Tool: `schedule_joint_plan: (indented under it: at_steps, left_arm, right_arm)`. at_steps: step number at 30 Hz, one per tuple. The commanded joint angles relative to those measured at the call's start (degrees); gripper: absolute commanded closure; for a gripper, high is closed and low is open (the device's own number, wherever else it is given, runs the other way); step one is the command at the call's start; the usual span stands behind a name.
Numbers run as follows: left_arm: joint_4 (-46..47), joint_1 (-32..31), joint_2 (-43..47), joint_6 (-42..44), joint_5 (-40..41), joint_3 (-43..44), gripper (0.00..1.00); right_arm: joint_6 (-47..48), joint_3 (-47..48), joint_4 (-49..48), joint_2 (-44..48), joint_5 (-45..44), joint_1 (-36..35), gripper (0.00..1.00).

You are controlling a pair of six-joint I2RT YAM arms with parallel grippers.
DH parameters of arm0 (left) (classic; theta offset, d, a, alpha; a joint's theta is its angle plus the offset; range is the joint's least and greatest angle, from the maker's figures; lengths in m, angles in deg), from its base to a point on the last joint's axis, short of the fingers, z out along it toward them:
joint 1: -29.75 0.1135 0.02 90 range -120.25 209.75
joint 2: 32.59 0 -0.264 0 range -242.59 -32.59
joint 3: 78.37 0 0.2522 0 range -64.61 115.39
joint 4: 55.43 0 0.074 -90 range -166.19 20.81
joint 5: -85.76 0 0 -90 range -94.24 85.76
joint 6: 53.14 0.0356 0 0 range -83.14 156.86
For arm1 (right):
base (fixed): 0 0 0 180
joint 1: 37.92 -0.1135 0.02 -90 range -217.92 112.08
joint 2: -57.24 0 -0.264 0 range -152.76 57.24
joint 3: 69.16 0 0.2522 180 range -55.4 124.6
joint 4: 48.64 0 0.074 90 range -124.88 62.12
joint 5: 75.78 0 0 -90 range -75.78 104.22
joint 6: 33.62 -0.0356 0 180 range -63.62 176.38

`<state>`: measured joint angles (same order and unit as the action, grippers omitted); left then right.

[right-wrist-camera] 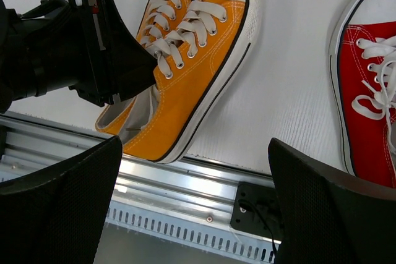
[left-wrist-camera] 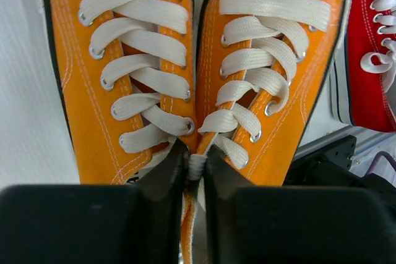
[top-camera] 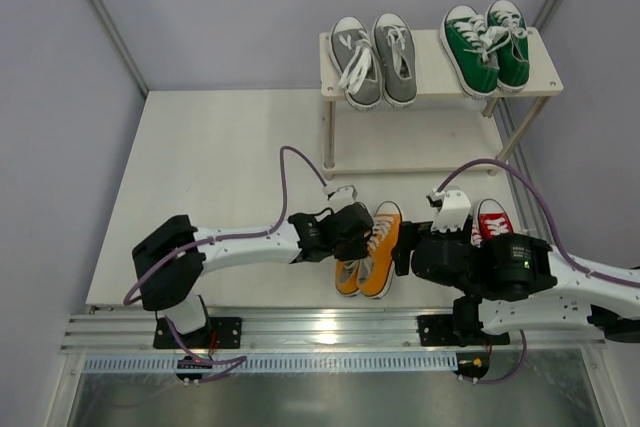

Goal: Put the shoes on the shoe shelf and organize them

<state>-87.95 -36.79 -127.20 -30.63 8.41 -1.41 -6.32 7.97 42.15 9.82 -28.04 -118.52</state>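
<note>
A pair of orange shoes [top-camera: 368,252] lies side by side at the table's near edge. My left gripper [top-camera: 352,230] is shut on their inner collars, pinching both together; the left wrist view shows the orange shoes [left-wrist-camera: 185,66] and the fingers [left-wrist-camera: 162,177] clamped on the fabric. A red shoe [top-camera: 491,220] lies to the right, partly under my right arm. My right gripper [right-wrist-camera: 195,208] is open and empty, over the table's front rail, right of the orange pair [right-wrist-camera: 185,72] and left of the red shoe [right-wrist-camera: 371,103]. The shoe shelf [top-camera: 440,87] stands at the back.
The shelf's top board holds a grey pair [top-camera: 373,59] and a green pair [top-camera: 487,45]. Its lower board [top-camera: 420,162] shows bare. A metal rail [top-camera: 330,332] runs along the table's front edge. Purple cables loop over both arms.
</note>
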Motion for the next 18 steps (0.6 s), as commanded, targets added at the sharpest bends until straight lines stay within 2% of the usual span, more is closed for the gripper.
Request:
schedule_joint_plan:
  at_steps: [1,2,4,5,7,8,13,18]
  left_arm:
    - [6.9,-0.3,0.3,-1.2,2.1,-0.4,0.80]
    - [7.2,-0.3,0.2,-1.2,2.1,-0.8,0.72]
    - [8.4,-0.2,0.6,-0.9,2.7,-2.0,0.64]
    - [8.6,-0.3,0.7,-0.6,3.0,-2.2,0.56]
    - [9.6,-0.3,0.8,-0.3,3.5,-3.0,0.49]
    - [9.7,-0.3,0.9,-0.3,3.5,-3.2,0.42]
    - [6.5,-0.3,5.6,1.2,4.3,-3.2,0.33]
    - [-3.9,-0.3,21.6,4.5,14.1,-3.5,0.21]
  right_arm:
    - [-1.2,-1.8,-1.7,0.4,-0.3,-0.4,0.00]
    - [-1.4,-2.4,-2.0,0.5,0.0,-0.4,0.00]
    - [-1.6,-3.9,-3.0,0.5,0.7,-0.4,0.00]
    - [-1.7,-4.3,-3.3,0.7,0.9,-0.4,0.00]
    - [-2.3,-5.5,-4.3,0.7,1.2,-0.4,0.00]
    - [-2.3,-5.9,-4.5,0.9,1.7,-0.4,0.00]
    - [-3.7,-7.5,-5.7,1.4,2.4,-0.4,0.00]
    - [-4.4,-12.7,-15.3,1.3,5.5,-0.4,0.01]
